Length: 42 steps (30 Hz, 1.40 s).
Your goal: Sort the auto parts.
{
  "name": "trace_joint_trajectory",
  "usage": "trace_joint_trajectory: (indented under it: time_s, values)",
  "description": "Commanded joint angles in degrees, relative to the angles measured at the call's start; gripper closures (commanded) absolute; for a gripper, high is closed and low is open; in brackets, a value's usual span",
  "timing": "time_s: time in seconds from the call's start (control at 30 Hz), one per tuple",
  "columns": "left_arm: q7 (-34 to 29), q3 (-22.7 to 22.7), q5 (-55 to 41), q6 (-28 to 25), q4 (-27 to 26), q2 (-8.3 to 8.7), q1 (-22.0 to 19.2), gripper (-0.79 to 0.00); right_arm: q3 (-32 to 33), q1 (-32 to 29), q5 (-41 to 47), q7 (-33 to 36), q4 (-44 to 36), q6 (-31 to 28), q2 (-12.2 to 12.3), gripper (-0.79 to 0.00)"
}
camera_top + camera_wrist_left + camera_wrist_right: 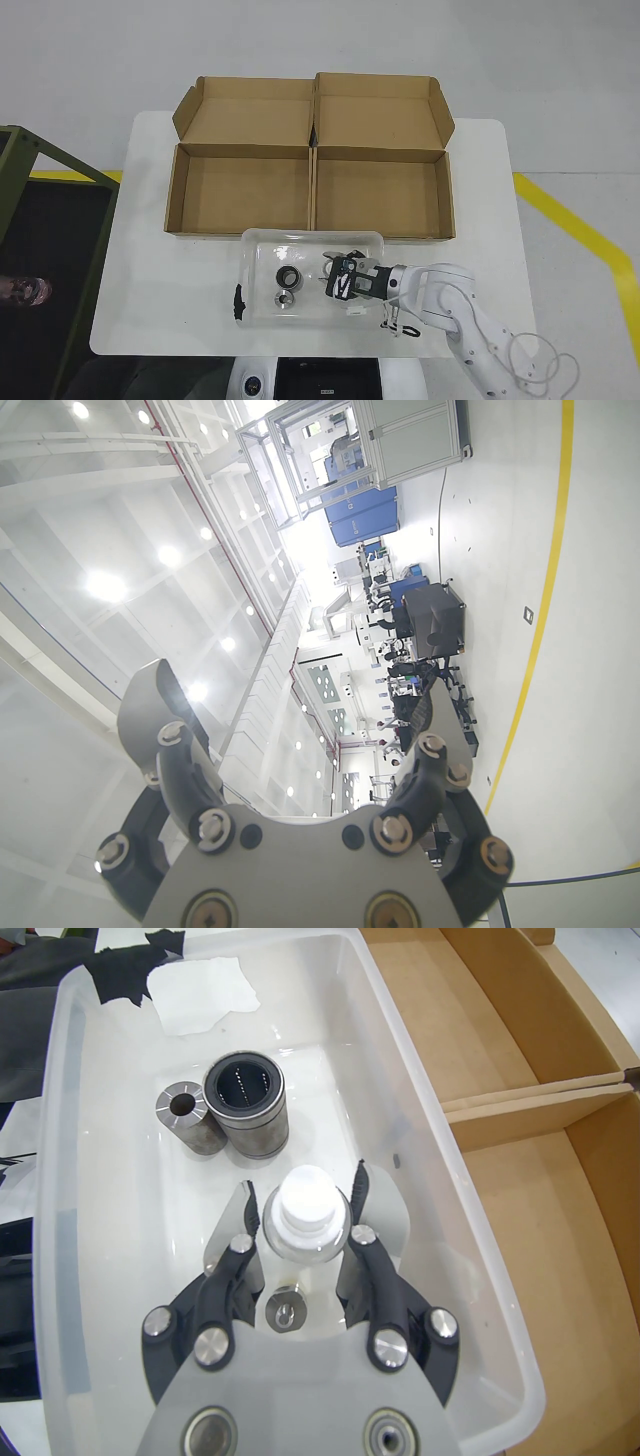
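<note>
In the clear plastic bin [50, 1128] my right gripper [305, 1193] is closing on a white plastic part with a clear round body [306, 1223], one finger on each side. Under the gripper a small steel nut [284, 1312] lies on the bin floor. Farther along the bin a large steel linear bearing [247, 1110] stands upright, touching a smaller steel sleeve [187, 1120]. From above, the right gripper [338, 280] sits mid-bin, right of the bearing [289, 277] and sleeve [284, 299]. My left gripper [297, 677] is open and holds nothing, pointing out across the hall.
Two open cardboard boxes, left [245, 195] and right [380, 198], stand side by side just behind the bin [310, 233]. Black tape [238, 300] and a paper label [200, 993] mark the bin's left end. The white table has free room at both sides.
</note>
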Motion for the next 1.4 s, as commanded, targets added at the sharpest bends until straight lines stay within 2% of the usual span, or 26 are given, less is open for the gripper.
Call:
trace_joint_trajectory:
  time_s: [0.0, 0.03, 0.4, 0.6, 0.8, 1.03, 1.37]
  values:
    - [0.00, 0.00, 0.00, 0.00, 0.00, 0.00, 0.00, -0.785, -0.10, 0.10, -0.01, -0.53, 0.09, -0.28, 0.08, -0.046]
    - [0.00, 0.00, 0.00, 0.00, 0.00, 0.00, 0.00, -0.785, -0.18, 0.13, 0.13, -0.78, 0.06, -0.60, 0.12, 0.000]
    - [0.00, 0.00, 0.00, 0.00, 0.00, 0.00, 0.00, -0.785, 0.90, 0.43, 4.35, -8.74, -1.45, -6.68, 0.87, 0.000]
    - [0.00, 0.00, 0.00, 0.00, 0.00, 0.00, 0.00, -0.785, 3.13, 0.31, 7.53, -14.64, -2.78, -8.88, 1.37, 0.000]
    - [0.00, 0.00, 0.00, 0.00, 0.00, 0.00, 0.00, -0.785, 7.11, 0.84, 10.04, -16.88, -2.75, -10.14, 2.07, 0.000]
    - [0.00, 0.00, 0.00, 0.00, 0.00, 0.00, 0.00, -0.785, 10.94, 2.25, 17.18, -19.39, -0.54, -10.03, 2.53, 0.000]
    - [0.00, 0.00, 0.00, 0.00, 0.00, 0.00, 0.00, -0.785, 12.44, 5.94, 23.41, -17.25, 2.51, -4.08, 2.57, 0.000]
